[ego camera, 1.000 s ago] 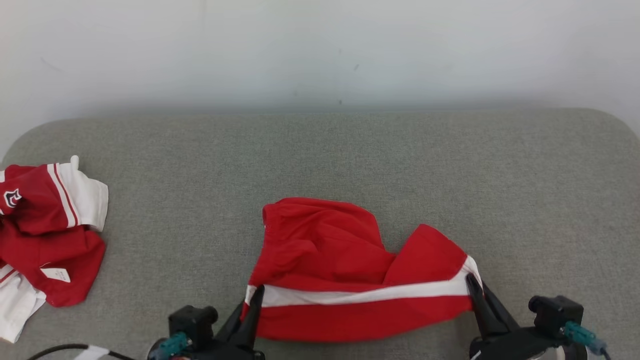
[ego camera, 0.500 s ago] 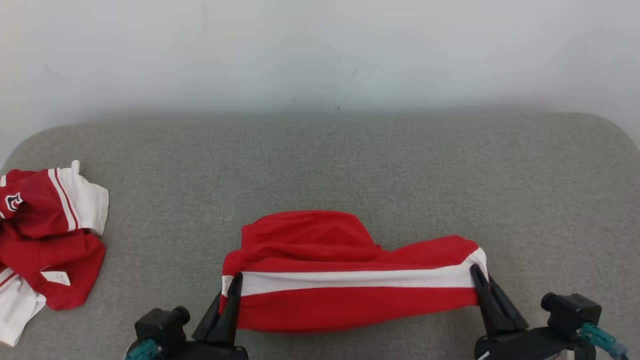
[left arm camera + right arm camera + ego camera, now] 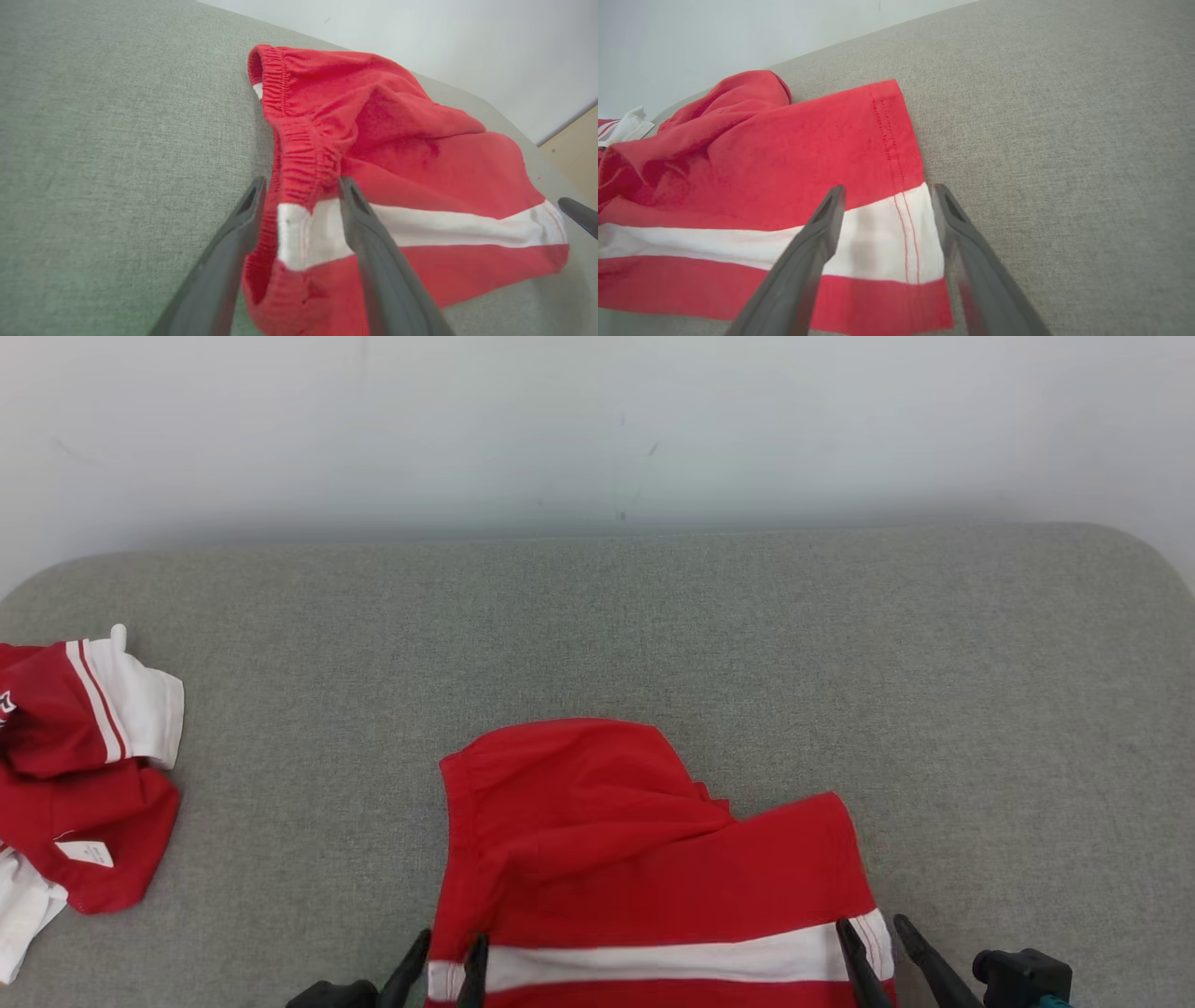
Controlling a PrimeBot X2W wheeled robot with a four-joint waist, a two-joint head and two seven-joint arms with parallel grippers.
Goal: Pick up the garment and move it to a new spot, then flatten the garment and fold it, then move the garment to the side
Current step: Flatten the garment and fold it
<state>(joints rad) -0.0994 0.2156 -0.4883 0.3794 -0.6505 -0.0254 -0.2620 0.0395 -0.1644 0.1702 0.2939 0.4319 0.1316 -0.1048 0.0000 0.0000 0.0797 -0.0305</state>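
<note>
Garment [image 3: 644, 859] let go; left claw [image 3: 453, 938] spread astride waistband [image 3: 299, 140], right claw [image 3: 869, 922] spread at hem [image 3: 896, 140]; cushion [image 3: 653, 616] beyond.

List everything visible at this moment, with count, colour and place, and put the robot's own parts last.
shorts: one, red with a white stripe, lying rumpled on the pad at its near middle.
clothing pile: one heap, red and white, at the pad's left edge; the number of pieces cannot be told.
pad: one, grey woven fabric with rounded far corners, under both lots of clothing.
wall: one, white, behind the pad.
floor: one patch, beige, past the pad's corner in the left wrist view.
left gripper: one, dark fingers, open, straddling the shorts' elastic waistband at the white stripe.
right gripper: one, dark fingers, open, straddling the shorts' leg hem at the white stripe.
</note>
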